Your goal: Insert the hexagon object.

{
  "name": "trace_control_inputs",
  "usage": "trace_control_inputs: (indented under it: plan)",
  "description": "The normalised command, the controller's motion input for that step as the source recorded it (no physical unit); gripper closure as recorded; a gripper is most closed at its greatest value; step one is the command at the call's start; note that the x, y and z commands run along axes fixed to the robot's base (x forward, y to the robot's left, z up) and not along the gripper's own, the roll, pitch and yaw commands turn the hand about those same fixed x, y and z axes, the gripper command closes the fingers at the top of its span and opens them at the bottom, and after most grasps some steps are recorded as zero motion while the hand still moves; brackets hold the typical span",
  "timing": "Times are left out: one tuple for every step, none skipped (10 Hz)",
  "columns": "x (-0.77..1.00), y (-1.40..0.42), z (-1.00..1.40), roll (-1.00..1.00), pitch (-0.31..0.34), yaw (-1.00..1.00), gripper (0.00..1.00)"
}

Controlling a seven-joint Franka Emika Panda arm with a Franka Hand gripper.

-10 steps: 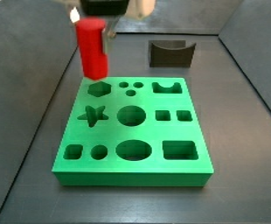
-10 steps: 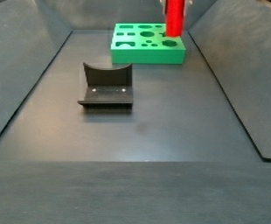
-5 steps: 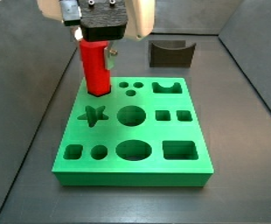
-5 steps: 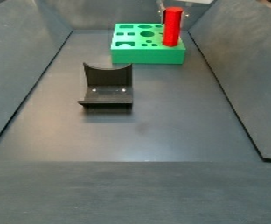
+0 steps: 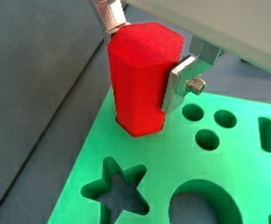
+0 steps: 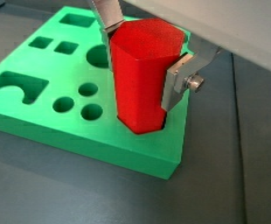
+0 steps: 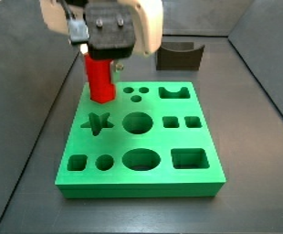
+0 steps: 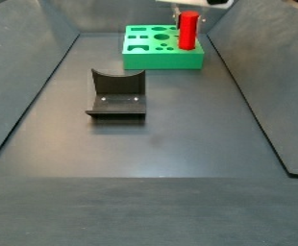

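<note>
The red hexagon object [image 7: 100, 79] stands upright with its lower end in the hexagon hole at a corner of the green board [image 7: 144, 137]. It also shows in a side view [image 8: 187, 31] and in both wrist views [image 5: 141, 83] [image 6: 144, 77]. My gripper [image 7: 105, 60] is shut on its upper part, with a silver finger [image 5: 179, 79] flat against each side [image 6: 177, 79]. The hole itself is hidden by the block.
The board has star [image 5: 118, 186], round [image 5: 201, 136] and square holes [image 7: 172, 121]. The dark grey notched block [image 7: 178, 56] sits behind the board; it also shows in a side view [image 8: 115, 94]. Dark walls slope up on both sides of the floor.
My gripper has come down with the hexagon object. The block was above the board's corner; now its lower end sits in the hexagon hole.
</note>
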Motion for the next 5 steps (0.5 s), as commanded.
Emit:
trace_control_inputs:
  plan:
    - [0.0,0.0,-1.0,0.07,-0.08,0.04,1.0]
    - [0.09,-0.01,-0.93,0.0,-0.159,0.0,1.0]
    - [0.05,-0.15,-0.67,0.0,-0.3,0.0,1.0]
    - [0.05,-0.01,-0.59,-0.06,-0.33,0.0,1.0]
    - [0.01,-0.5,-0.37,0.25,-0.23,0.36,1.0]
